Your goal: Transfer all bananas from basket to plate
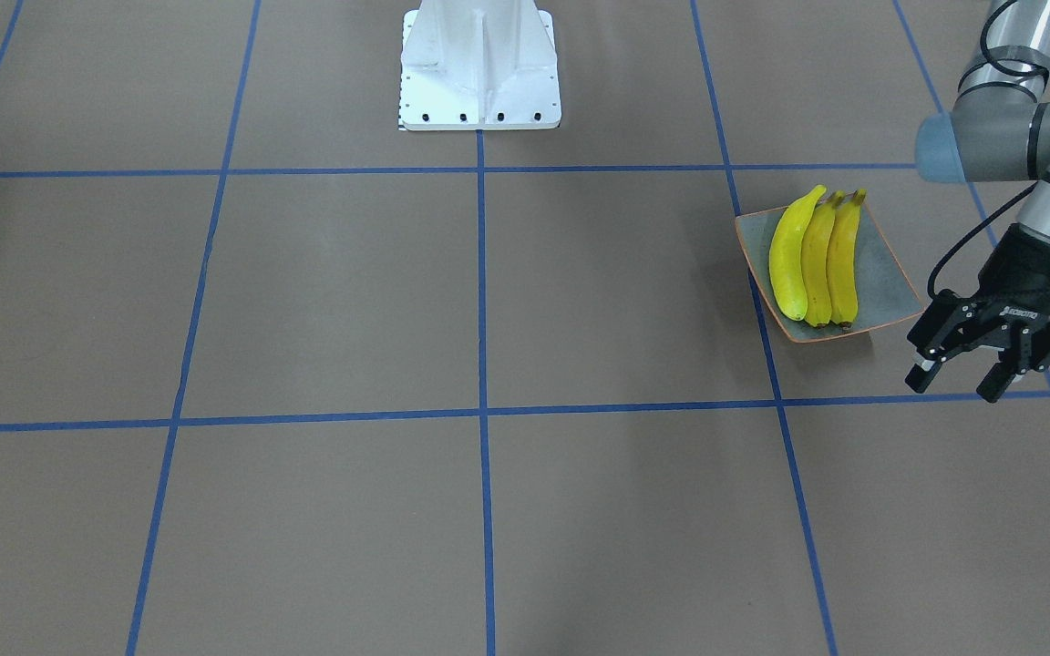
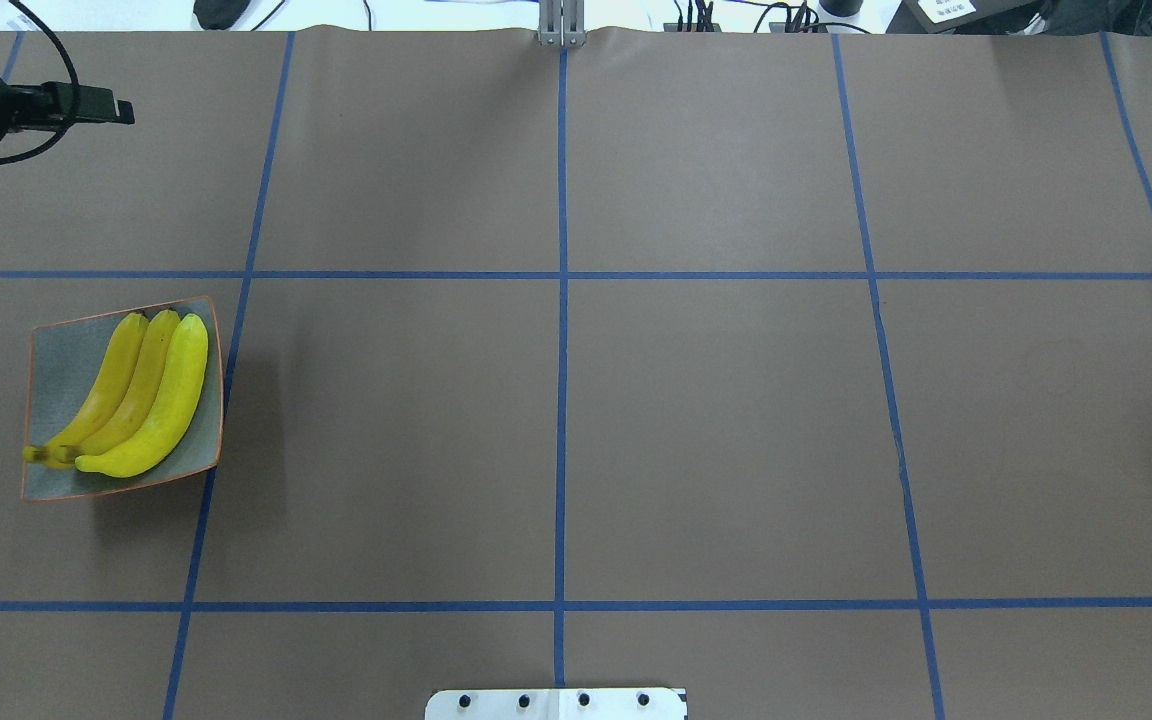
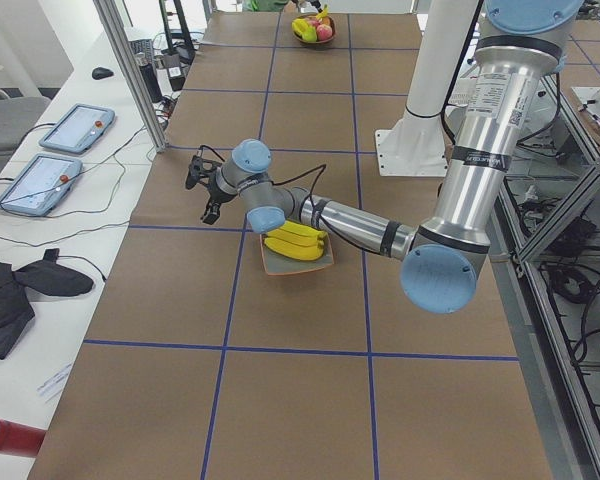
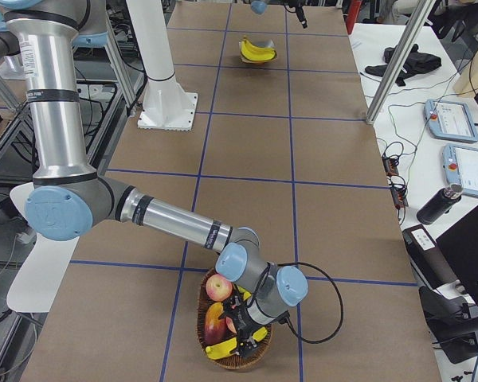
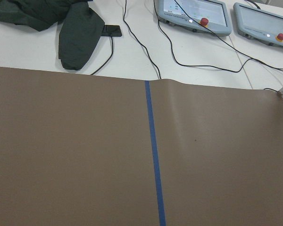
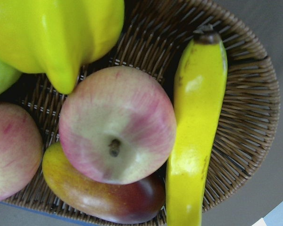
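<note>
R hand (image 4: 240,322) is hovering over basket (image 6: 245,94), lower centre; it's wide open. L hand (image 1: 958,383) is hanging wide open, right edge. Risk: last banana (image 6: 198,132) is lying tight beside apple (image 6: 117,123), so fingers could end up snagging wicker.

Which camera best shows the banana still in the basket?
Right wrist-mounted: the banana runs down the right side of the frame, lying along the basket wall beside an apple. Exterior right shows it small, partly under the right claw. Exterior left shows only the distant basket; the rest miss it.
</note>
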Motion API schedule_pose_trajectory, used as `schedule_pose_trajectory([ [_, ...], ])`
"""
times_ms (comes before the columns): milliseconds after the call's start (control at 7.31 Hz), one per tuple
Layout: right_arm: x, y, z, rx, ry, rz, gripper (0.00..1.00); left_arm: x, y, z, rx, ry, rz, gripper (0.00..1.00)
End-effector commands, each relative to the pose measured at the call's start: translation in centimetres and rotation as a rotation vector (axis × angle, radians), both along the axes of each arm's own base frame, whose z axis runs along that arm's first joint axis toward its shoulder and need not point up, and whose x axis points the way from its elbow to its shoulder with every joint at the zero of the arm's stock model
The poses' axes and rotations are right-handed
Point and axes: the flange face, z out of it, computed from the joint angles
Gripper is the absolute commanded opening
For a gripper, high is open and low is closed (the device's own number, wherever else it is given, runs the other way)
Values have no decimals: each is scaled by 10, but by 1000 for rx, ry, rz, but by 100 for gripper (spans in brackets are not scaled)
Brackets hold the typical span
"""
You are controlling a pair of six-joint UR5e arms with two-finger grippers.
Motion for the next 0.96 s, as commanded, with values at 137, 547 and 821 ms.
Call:
schedule_pose_trajectory([
  [137, -8, 2, 21, 1, 37, -20, 99, 7, 0, -7, 10, 5, 10, 100],
  [547, -19, 3, 30, -3, 46, -39, 84, 11, -2, -13, 18, 9, 14, 100],
  [821, -19, 4, 32, -6, 46, -41, 70, 14, 0, -17, 25, 12, 21, 100],
])
